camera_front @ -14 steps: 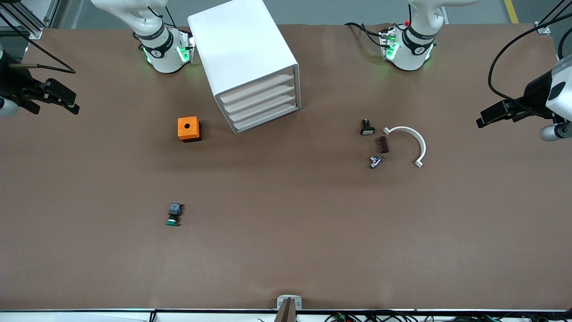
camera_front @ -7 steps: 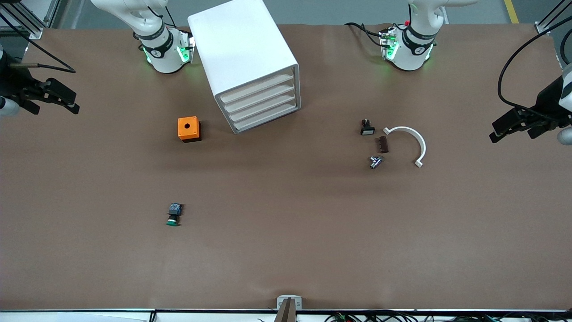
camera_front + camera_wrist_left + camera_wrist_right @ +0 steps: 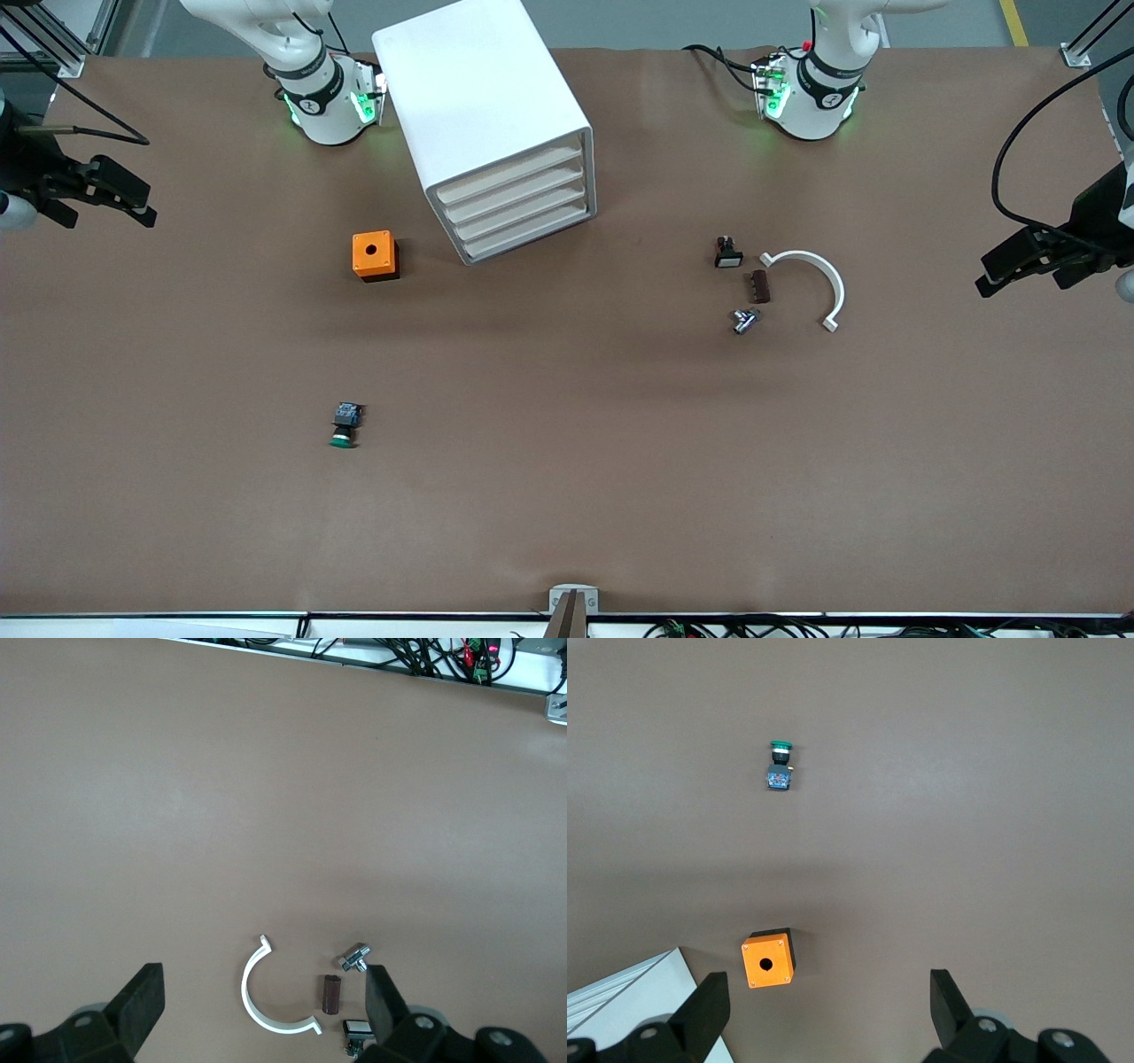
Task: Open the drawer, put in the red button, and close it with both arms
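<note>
Brown table (image 3: 567, 532): you have every drawer of the white cabinet (image 3: 483, 115) by the right arm's base shut, no clearly red button showing (inside or unseen, can't tell), and left gripper (image 3: 261, 983) and right gripper (image 3: 828, 988) spread wide, each over its own table end.

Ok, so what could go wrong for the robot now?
The drawer cabinet stands skewed with every drawer shut; a pull might drag it. I see a green button but no clearly red one, so the wrong part might get picked. Small parts beside the white clamp lie close together and could get knocked. The left gripper and right gripper hang open over the table's ends.
</note>
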